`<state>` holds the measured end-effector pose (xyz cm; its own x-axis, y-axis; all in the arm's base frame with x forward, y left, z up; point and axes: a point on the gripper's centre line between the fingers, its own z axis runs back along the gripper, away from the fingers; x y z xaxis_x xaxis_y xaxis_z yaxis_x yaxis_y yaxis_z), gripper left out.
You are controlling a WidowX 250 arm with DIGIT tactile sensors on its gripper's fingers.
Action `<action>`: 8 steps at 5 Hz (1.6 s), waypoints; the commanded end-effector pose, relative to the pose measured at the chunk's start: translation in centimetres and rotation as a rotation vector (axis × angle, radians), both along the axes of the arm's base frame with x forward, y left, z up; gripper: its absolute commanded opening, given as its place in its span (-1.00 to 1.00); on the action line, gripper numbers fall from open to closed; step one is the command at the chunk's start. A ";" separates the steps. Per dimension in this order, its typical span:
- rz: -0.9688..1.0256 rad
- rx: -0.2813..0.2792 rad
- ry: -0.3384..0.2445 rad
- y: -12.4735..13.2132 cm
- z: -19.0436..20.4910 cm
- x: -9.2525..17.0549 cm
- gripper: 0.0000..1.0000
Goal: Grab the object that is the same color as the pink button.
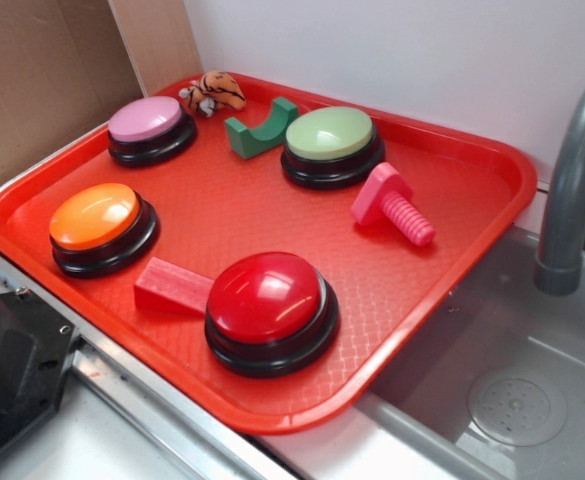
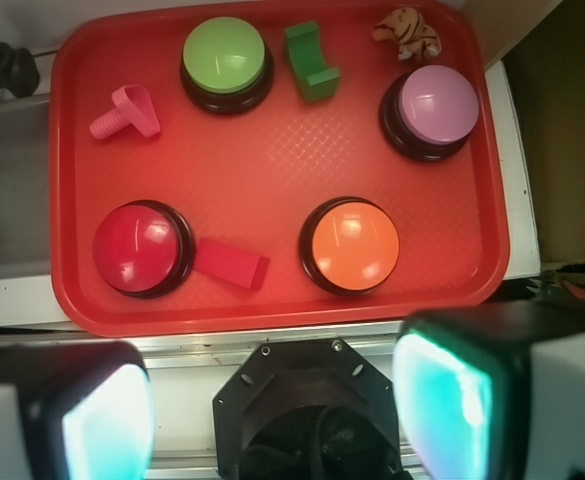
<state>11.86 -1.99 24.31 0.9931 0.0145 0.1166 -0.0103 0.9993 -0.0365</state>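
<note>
Pincer: spread wide, pinching nothing.
Bolt: lay on the tray, far ahead-left of the pincer.
Pink button: stood far ahead-right.

The exterior view looks down at a slant from near one corner of the red tray, close in, with a sink to its right. The wrist view looks straight down from higher up, taking in the whole tray past its own fingers. Both views share the tray.
</note>
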 end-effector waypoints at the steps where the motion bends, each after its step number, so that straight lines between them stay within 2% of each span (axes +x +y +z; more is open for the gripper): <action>1: 0.000 0.000 0.000 0.0 0.0 0.0 1.00; 2: -0.062 -0.066 -0.013 -3.0 -1.9 4.9 1.00; 4: -0.211 -0.047 0.026 -9.5 -9.4 11.0 1.00; 6: -0.229 -0.006 -0.027 -11.2 -12.1 14.6 1.00; 7: -0.216 0.021 -0.044 -11.6 -12.5 15.3 1.00; 8: -0.180 0.008 -0.054 -11.1 -13.5 16.7 1.00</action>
<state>27.60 -12.84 9.19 0.9781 -0.1781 0.1075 0.1800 0.9836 -0.0076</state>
